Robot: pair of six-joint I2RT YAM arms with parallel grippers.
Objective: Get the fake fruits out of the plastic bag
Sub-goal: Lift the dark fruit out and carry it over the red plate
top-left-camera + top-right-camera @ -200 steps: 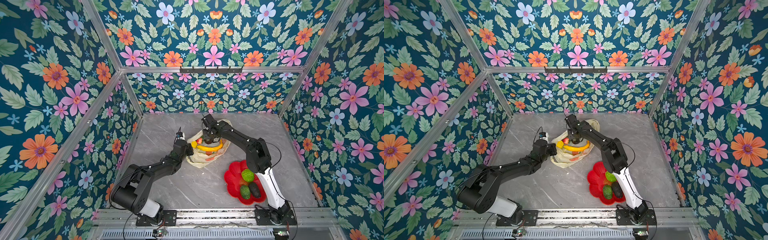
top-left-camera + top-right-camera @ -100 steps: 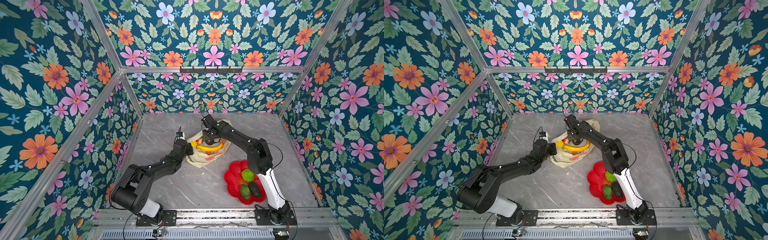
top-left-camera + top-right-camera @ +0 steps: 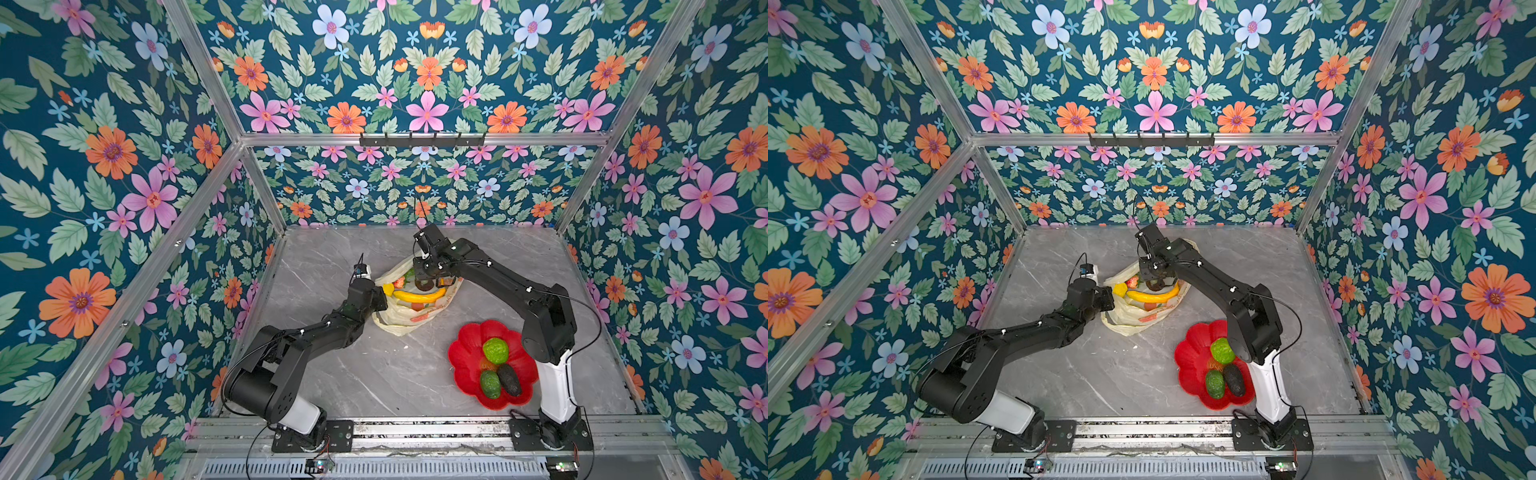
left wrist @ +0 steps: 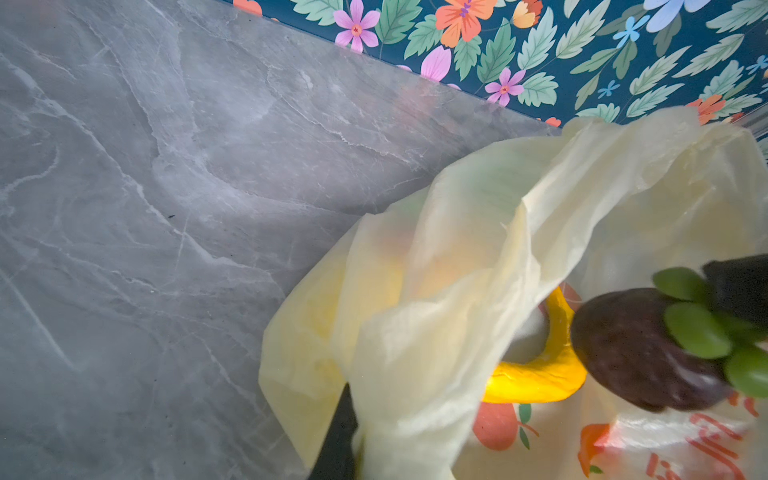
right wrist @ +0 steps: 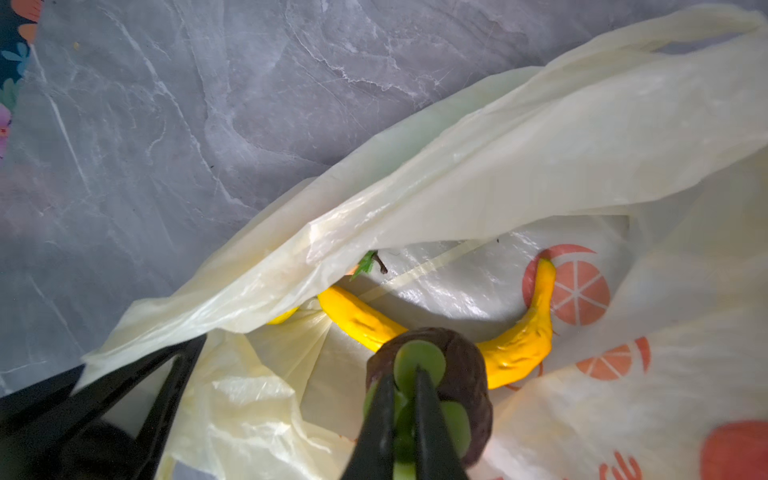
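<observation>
Right gripper: the fingers are closed almost together, clamped on the round green leaf cap of a dark purple-brown glossy plastic mangosteen. The fruit hangs directly below the fingertips, over the open mouth of the bag. Whether it clears the contents beneath cannot be told.

Left gripper: the fingers are closed tight on the near rim of the thin translucent pale-yellow plastic bag with printed orange fruit pictures. The film drapes over one black finger and runs up and away from it, holding the mouth open.

The bag lies on the grey marbled tabletop between the two grippers, its mouth under the right fingers and its bulk just beyond the left fingers.

Contents seen inside: a curved yellow plastic banana just under the held mangosteen, with a small yellow lemon and a red strawberry nearer the left fingers, partly veiled by the film.

A red flower-shaped dish sits well apart from both sets of fingers, beside the right arm's base. It holds a lime-green bumpy fruit, a green avocado and a dark avocado, the two avocados side by side and touching.
</observation>
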